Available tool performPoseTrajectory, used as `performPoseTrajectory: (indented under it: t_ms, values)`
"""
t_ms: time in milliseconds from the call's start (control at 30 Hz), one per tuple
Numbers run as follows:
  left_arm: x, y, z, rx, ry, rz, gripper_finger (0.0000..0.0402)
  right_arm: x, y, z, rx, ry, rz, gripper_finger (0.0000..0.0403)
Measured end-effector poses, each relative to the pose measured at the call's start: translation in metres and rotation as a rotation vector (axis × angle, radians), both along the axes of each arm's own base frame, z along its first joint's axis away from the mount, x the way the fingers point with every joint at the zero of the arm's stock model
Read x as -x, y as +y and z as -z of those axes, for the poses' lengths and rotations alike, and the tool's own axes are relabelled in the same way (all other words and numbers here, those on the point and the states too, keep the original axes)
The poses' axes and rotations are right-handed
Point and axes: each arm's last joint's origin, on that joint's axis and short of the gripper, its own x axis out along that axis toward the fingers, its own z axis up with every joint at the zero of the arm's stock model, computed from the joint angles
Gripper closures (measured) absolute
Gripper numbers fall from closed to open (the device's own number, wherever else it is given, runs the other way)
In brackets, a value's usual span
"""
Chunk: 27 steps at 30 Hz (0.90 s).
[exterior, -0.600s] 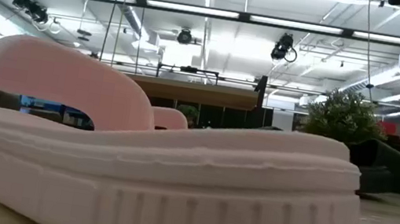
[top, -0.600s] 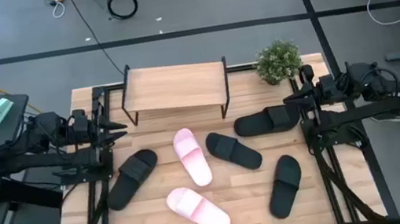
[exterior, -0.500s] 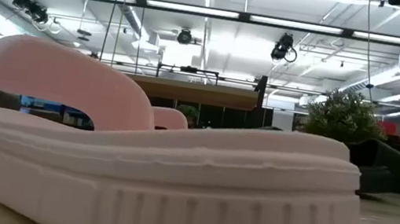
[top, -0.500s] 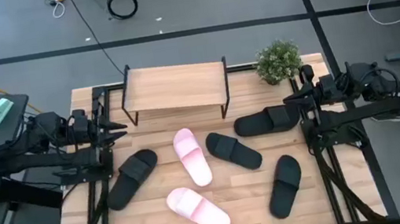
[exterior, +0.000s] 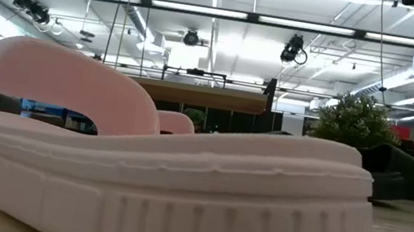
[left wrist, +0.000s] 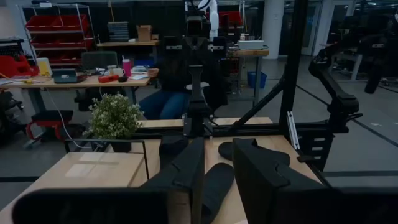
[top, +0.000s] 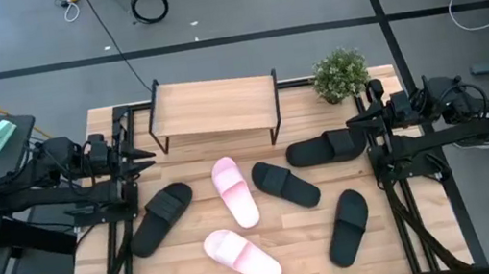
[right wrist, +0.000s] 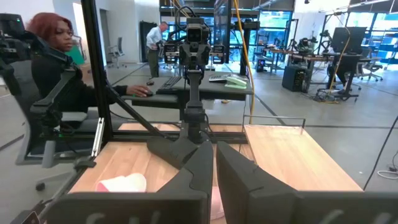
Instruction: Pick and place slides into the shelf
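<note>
From above, the shelf (top: 216, 105) stands at the table's back, its wooden top bare. Two pale pink slides (top: 234, 191) (top: 241, 257) lie mid-table. Black slides lie around them: one at the left (top: 161, 217), one centre-right (top: 285, 183), one by the right arm (top: 325, 148), one at the front right (top: 349, 226). My left gripper (top: 144, 154) hovers at the table's left edge, open and empty, also seen in the left wrist view (left wrist: 219, 144). Over at the right edge, my right gripper (top: 352, 122) is shut on nothing (right wrist: 214, 148). In the low view a pink slide (exterior: 156, 182) fills the foreground.
A small potted plant (top: 340, 74) stands at the back right corner, beside the shelf. Black frame rails (top: 125, 233) run along both sides of the table. A person (right wrist: 56, 68) sits at a desk beyond the table's left side.
</note>
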Motion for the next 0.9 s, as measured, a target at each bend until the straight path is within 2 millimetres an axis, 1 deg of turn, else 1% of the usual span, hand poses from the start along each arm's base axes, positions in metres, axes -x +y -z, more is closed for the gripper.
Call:
performPoseTrajectory:
  t_ms: [367, 900]
  values:
    - [0.0, 0.0, 0.0, 0.0, 0.0, 0.0, 0.0321, 0.0, 0.0, -0.0001, 0.0, 0.0, 0.0, 0.0376]
    - [0.0, 0.0, 0.0, 0.0, 0.0, 0.0, 0.0312, 0.0, 0.0, -0.0001, 0.0, 0.0, 0.0, 0.0376]
